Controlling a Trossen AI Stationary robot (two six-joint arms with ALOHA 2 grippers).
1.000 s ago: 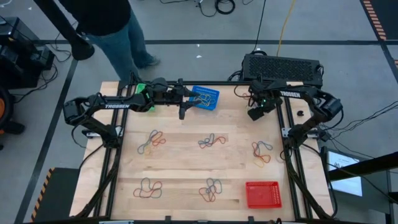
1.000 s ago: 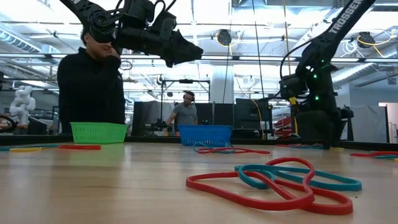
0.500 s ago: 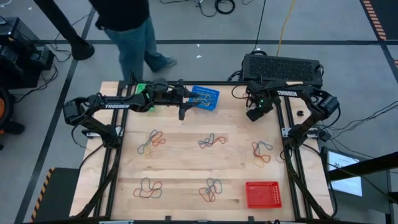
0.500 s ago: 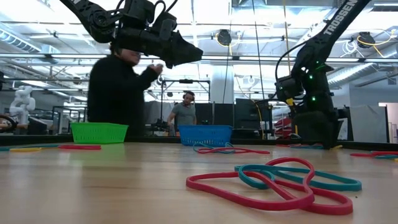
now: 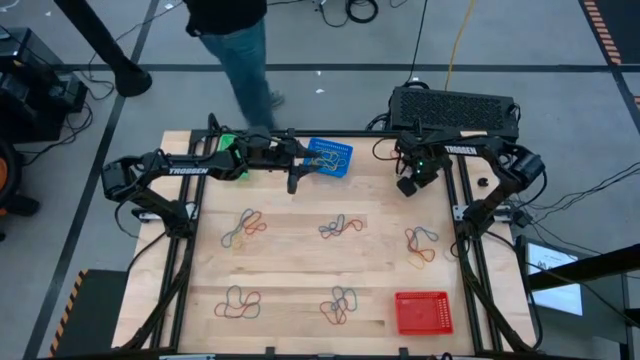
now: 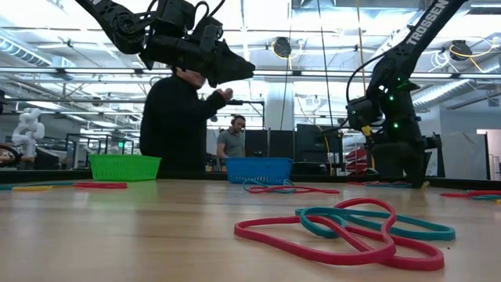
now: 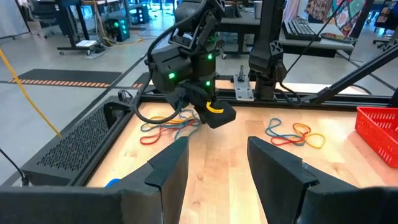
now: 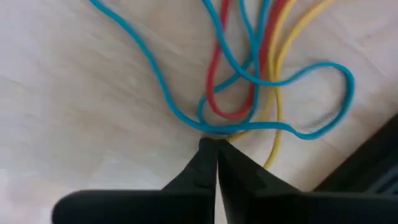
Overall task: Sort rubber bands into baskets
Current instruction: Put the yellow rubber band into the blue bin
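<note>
My right gripper [image 8: 215, 148] is down at a tangle of blue, red and yellow rubber bands [image 8: 261, 74] lying flat on the wood near the table's far right corner, and its fingers are shut. The left wrist view shows it [image 7: 219, 117] at the edge of that tangle [image 7: 168, 124]. My left gripper [image 7: 214, 168] hangs open and empty, high above the table beside the blue basket [image 5: 330, 157]. The green basket [image 5: 226, 148] stands at the far left, partly under the left arm. The red basket [image 5: 423, 312] stands near the front right. My right gripper pinches one blue rubber band at a bend of its loop [image 8: 210, 129], right at the fingertips [image 8: 202, 152]. The fingers come from above, pointing down at the table. The band still lies on the wood among the others, slack.
More tangles of bands lie on the table [image 5: 245, 225] [image 5: 340, 225] [image 5: 420, 245] [image 5: 238, 303] [image 5: 340, 305]. A black vented box [image 5: 455, 105] sits past the far edge. A person [image 6: 184, 117] moves behind the table.
My right gripper has shifted slightly toward the table's left, and its fingers have shut. The person behind the table has walked to the right. My left arm has kept still.
</note>
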